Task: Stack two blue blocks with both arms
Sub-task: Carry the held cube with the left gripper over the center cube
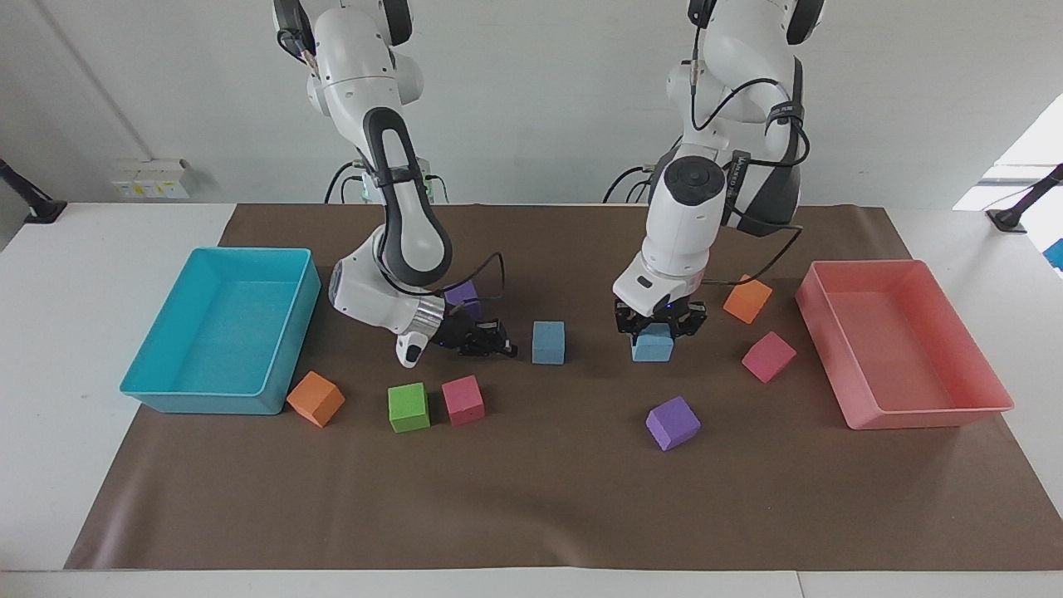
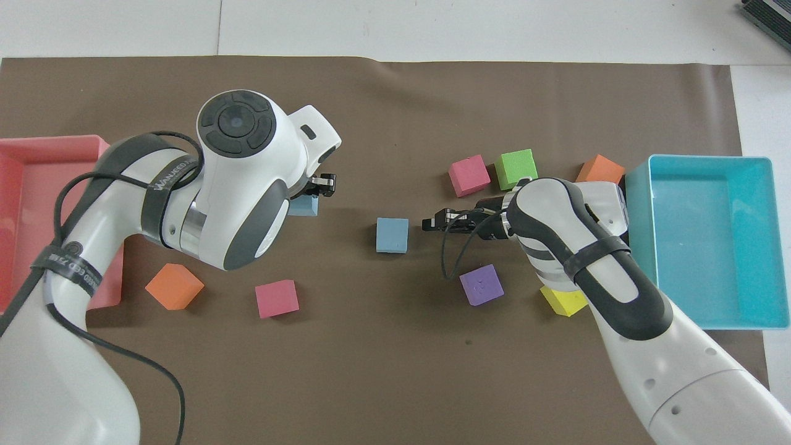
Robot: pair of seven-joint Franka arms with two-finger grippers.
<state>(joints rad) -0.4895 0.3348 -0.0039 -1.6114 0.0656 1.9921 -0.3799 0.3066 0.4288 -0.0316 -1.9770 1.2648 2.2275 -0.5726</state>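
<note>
Bright, even light, soft short shadows under the cubes, both views sharp with no glare

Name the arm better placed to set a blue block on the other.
Left: the left gripper is shut on a blue block, near the free blue block. The right gripper is shut, empty, beside it.

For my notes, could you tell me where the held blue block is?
The left gripper holds that blue block over the mat's middle, beside the resting blue block.
</note>
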